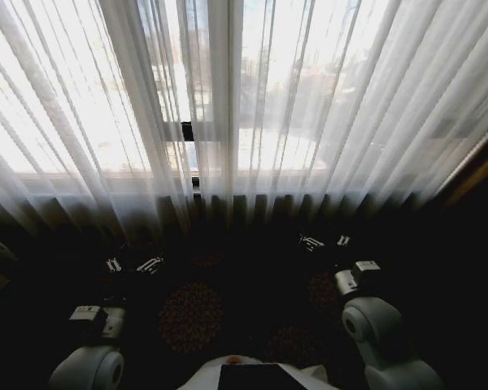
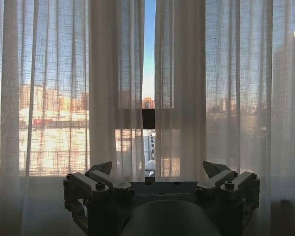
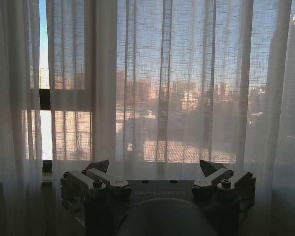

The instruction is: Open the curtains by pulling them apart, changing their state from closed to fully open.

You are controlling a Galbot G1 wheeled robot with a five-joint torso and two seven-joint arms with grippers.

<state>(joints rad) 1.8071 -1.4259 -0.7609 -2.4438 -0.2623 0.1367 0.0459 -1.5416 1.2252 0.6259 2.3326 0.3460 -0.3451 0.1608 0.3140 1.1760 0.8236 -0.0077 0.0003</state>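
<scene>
The curtains (image 1: 252, 106) hang in front of both grippers, well ahead of them and a bit above. They are almost shut. Only a thin gap (image 2: 149, 73) shows between the two panels, and a dark window frame (image 2: 148, 118) crosses it.

The left gripper (image 2: 157, 172) is held low, with its jaws wide open and nothing between them. The gap is straight ahead of it. The right gripper (image 3: 155, 169) is also low, open and empty. For it, the gap sits off to the robot's left, and the cloth of the right panel is straight ahead. Neither gripper touches the cloth. The floor (image 1: 191, 313) below them is dark carpet with round flower shapes.

No pulling has begun, so the job looks like it is at its start.

Things could go wrong from here. The cloth is thin and soft, so it may slip out of a gripper that pinches too little of it. A gripper could also close on air if it stops short of the pleats. Pulling too hard or downward might strain the cloth at the top.
</scene>
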